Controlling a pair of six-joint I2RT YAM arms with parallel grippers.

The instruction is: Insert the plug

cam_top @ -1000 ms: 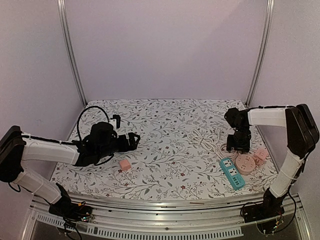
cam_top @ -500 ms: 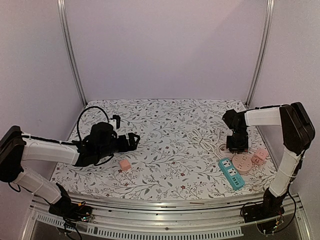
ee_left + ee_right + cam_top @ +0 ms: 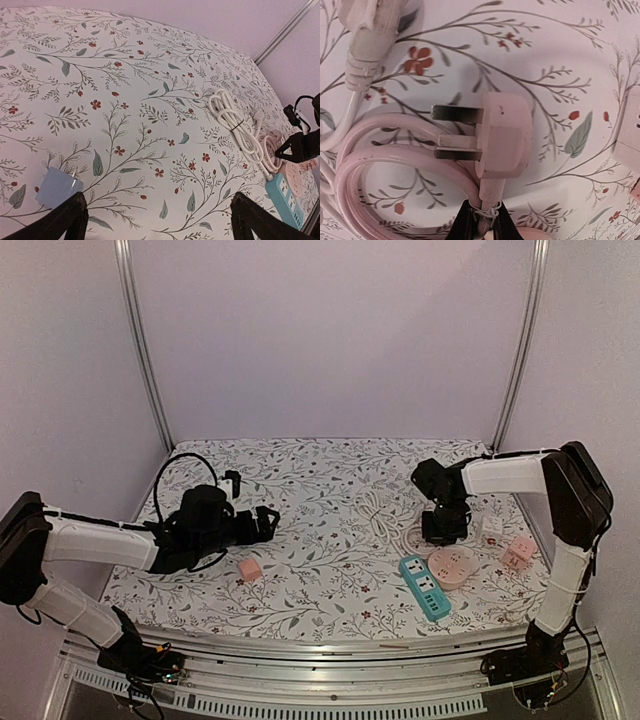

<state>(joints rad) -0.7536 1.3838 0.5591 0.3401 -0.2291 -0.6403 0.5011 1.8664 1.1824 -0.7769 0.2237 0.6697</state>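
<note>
Elbow raised, the right arm reaches in from the right edge of the desk (image 3: 320, 470), its wrist bent down just beside the round pink socket (image 3: 452, 566) and the blue power strip (image 3: 425, 587). Its pincer (image 3: 480, 224) is clamped on the pink cord (image 3: 489, 197) right behind the plug (image 3: 502, 135) (lying flat, metal prongs bare). The left arm stretches low across the desk's left side, with its pincer (image 3: 265, 521) spread wide near a small pink cube (image 3: 249, 568).

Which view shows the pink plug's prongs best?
Right wrist: the pink plug sits mid-frame, prongs pointing left, right gripper shut on its cord. Top external hides it under the gripper; left wrist shows only distant pink cord.
</note>
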